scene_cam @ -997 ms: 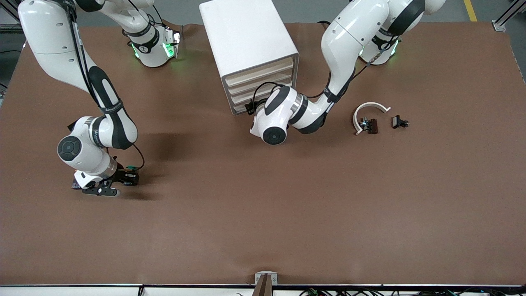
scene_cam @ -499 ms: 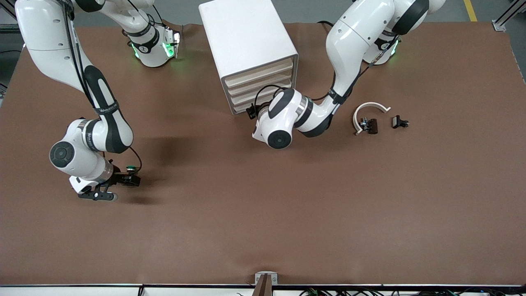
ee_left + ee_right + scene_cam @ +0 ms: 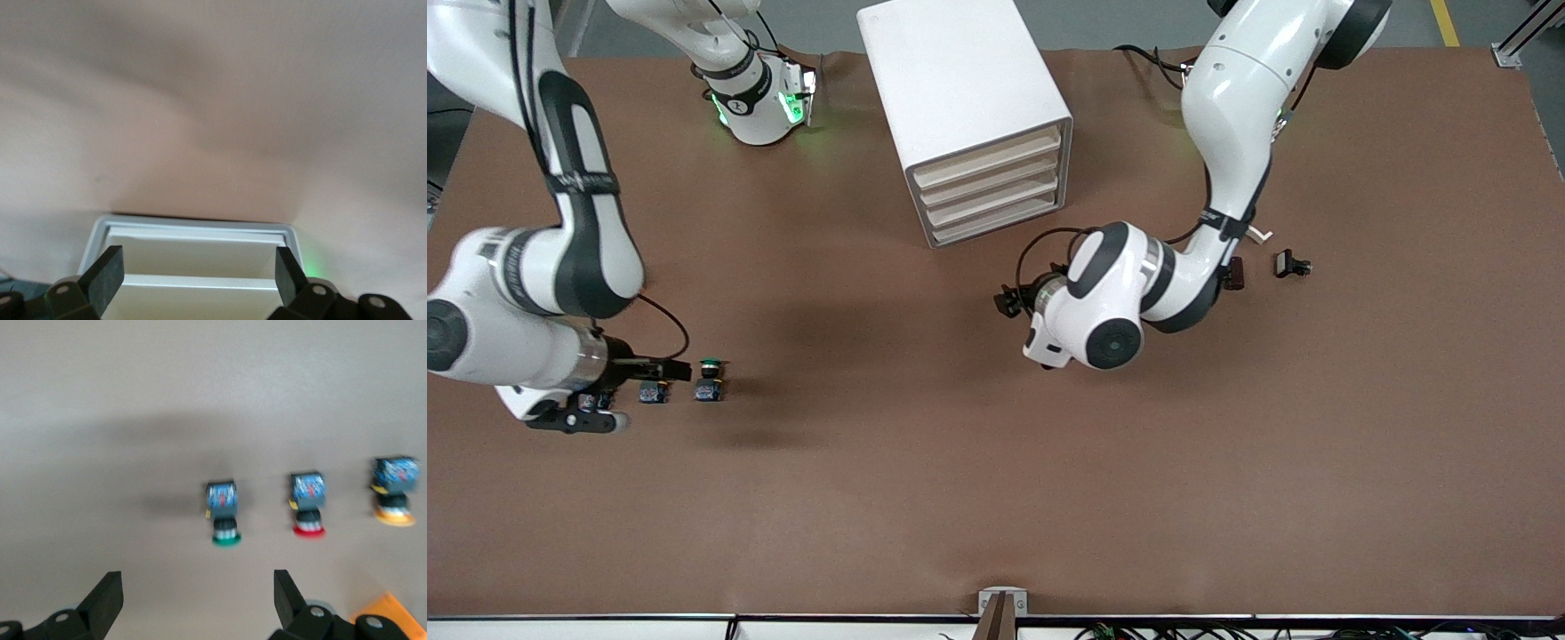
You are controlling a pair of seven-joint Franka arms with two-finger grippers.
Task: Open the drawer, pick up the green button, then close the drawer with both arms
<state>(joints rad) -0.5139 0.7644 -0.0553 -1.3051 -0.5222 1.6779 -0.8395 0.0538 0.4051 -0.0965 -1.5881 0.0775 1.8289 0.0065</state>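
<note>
Released, the button (image 3: 710, 380) rests by red- and yellow-capped ones seen from the right wrist; both fingers open.

Green-capped button (image 3: 223, 513), white cabinet (image 3: 967, 107), brown table (image 3: 1049, 462)

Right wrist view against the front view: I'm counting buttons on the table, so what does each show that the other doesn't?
Only the right wrist view shows the caps of all three buttons: green cap, red cap, yellow cap. Only the front view shows the white cabinet with all drawers shut, the left gripper hanging open over bare table, and a small black part toward the left arm's end. Both show the green button lying free on the brown table, with the open right gripper beside it.
</note>
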